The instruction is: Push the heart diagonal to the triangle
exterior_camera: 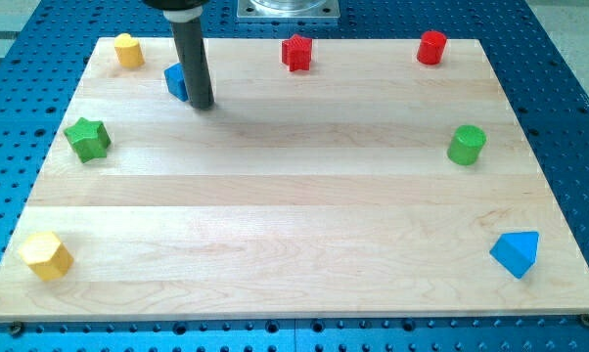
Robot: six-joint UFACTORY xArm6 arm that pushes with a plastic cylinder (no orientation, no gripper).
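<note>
The blue triangle [516, 253] lies near the view's bottom right corner of the wooden board [294, 215]. A small blue block [175, 80] sits at the upper left, partly hidden behind my rod, so its shape is unclear. A yellow block [128, 50] with a rounded, possibly heart-like top sits at the board's top left corner. My tip [203, 105] rests on the board, touching or just off the right side of the small blue block, to the lower right of the yellow block and far from the triangle.
A green star [87, 139] is at the left edge and a yellow hexagon-like block [46, 255] at the bottom left. A red star-like block [296, 53] and a red cylinder [431, 47] stand along the top edge. A green cylinder [466, 145] is at the right.
</note>
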